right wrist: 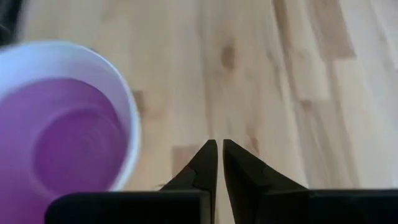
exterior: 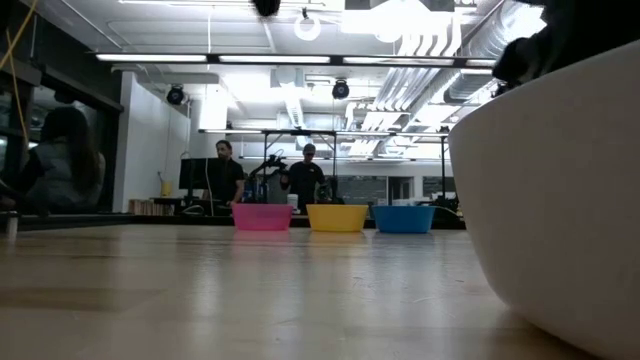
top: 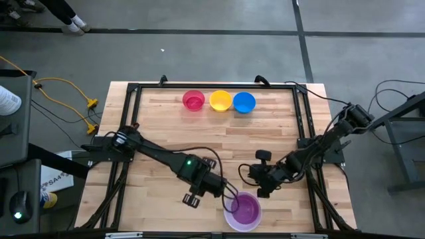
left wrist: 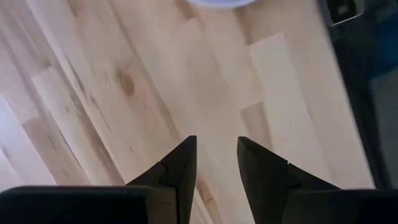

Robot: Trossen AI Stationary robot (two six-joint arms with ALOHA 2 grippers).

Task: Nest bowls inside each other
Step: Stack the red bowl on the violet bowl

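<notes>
A purple bowl (right wrist: 59,143) sits inside the larger white bowl (top: 229,216), which stands on its base near the table's front edge. Pink (top: 193,101), yellow (top: 220,100) and blue (top: 244,102) bowls stand in a row at the far edge. My left gripper (left wrist: 216,142) hangs open above bare wood just left of the white bowl (left wrist: 214,2), fingers pointing down. My right gripper (right wrist: 220,144) is shut with nothing between its fingers, just beyond the white bowl's far rim and slanting down. In the high view, my left gripper (top: 229,194) and my right gripper (top: 261,191) are near the white bowl.
A black metal frame (top: 212,85) runs round the tabletop. Bare wood lies between the far row of bowls and both arms. In the low view the white bowl (exterior: 560,200) fills the right side, and people stand in the room beyond the table.
</notes>
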